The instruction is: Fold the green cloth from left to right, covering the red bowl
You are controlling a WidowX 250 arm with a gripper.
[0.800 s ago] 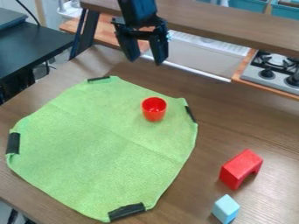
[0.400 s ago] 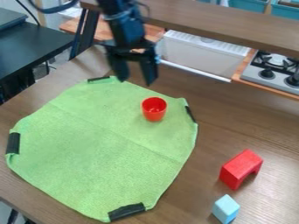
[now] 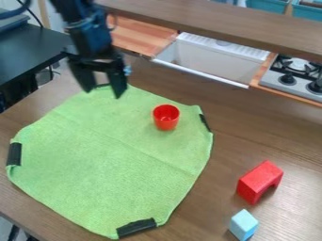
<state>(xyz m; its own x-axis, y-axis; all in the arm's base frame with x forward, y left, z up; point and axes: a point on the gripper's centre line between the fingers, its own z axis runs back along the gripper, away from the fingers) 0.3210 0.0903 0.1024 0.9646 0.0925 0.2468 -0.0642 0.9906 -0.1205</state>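
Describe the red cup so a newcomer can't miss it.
Find the green cloth on the brown table. The red cup stands upright on its upper-right part. It is round and open-topped, unlike the red block off the cloth, which is angular with an arched cutout.

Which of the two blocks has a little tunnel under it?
The red block, the one farther from the table's front edge. It has a curved gap cut into its underside, while the light blue block shows only flat faces.

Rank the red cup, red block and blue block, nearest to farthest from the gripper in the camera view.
1. Red cup: on the green cloth.
2. Red block: right of the cloth.
3. Blue block: near the picture's bottom edge.
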